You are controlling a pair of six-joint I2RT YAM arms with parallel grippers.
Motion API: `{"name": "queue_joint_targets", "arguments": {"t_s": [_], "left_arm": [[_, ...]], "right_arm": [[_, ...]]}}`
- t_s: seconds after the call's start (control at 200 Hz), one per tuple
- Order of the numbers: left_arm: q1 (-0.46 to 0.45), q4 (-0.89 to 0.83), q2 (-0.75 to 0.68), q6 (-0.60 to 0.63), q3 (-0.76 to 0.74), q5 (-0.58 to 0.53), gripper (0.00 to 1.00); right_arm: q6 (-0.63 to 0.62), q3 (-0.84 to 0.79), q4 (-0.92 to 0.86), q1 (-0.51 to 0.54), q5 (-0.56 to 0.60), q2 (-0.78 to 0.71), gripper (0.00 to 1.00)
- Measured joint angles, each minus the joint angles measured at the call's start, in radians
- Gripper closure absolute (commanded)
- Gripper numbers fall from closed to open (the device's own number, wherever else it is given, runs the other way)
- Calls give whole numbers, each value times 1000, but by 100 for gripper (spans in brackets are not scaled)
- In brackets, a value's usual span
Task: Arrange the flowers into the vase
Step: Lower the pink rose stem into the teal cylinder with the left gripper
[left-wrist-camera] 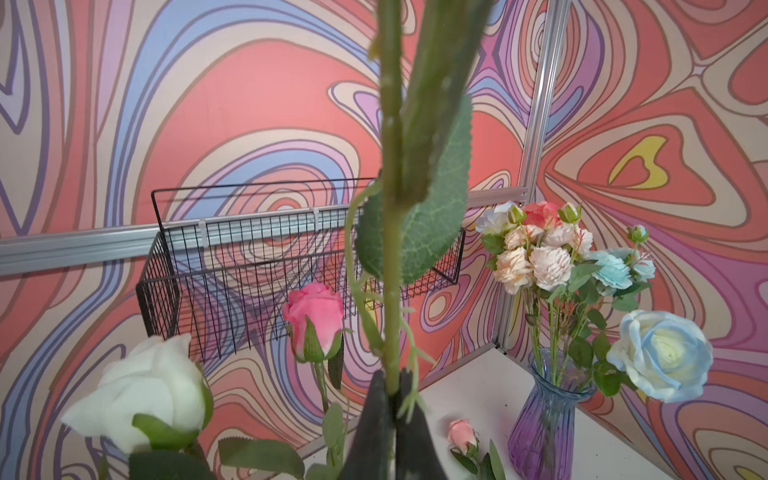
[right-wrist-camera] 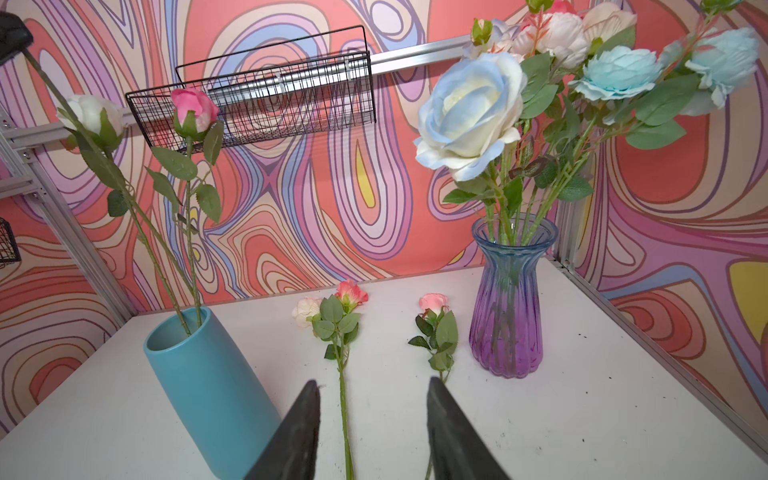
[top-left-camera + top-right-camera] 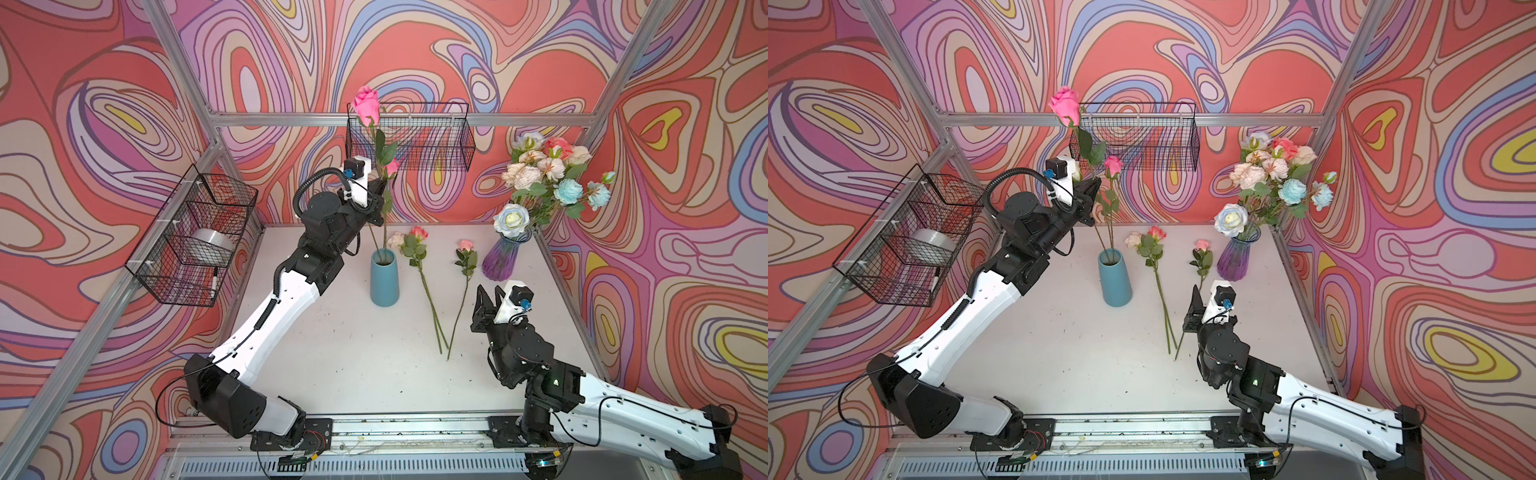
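Note:
My left gripper [image 3: 380,192] [image 1: 392,384] is shut on the green stem [image 1: 392,249] of a tall pink rose [image 3: 366,104], well above the table. That stem runs down into the mouth of the teal vase [image 3: 384,282] [image 2: 208,390]. A smaller pink rose [image 2: 194,109] and a white rose [image 2: 91,114] also stand in the teal vase. A coral and cream spray [image 3: 415,239] and a pale pink rose [image 3: 466,245] lie on the table. My right gripper [image 3: 489,296] [image 2: 372,382] is open well above their stems, holding nothing. A purple glass vase [image 3: 505,257] holds a mixed bouquet [image 3: 548,174].
A black wire basket [image 3: 409,137] hangs on the back wall. Another wire basket [image 3: 195,237] on the left wall holds a roll of tape [image 3: 210,245]. Aluminium frame posts [image 3: 557,270] edge the white table [image 3: 353,353].

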Motion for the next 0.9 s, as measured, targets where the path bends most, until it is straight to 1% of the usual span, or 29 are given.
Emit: {"name": "queue_joint_targets", "arguments": {"t_s": [0.25, 0.446, 0.626, 0.776, 0.901], "left_arm": [[5, 4, -24, -19, -153, -21, 100], [21, 18, -40, -18, -179, -28, 100], [26, 14, -47, 0, -103, -23, 100], [26, 10, -55, 5, -11, 11, 100], [26, -5, -75, 5, 33, 37, 100]], "right_arm": [[10, 0, -4, 0, 4, 36, 57], [16, 0, -16, 0, 4, 40, 57], [19, 0, -21, 0, 4, 41, 57], [21, 0, -21, 0, 4, 54, 57], [22, 1, -21, 0, 4, 72, 57]]}}
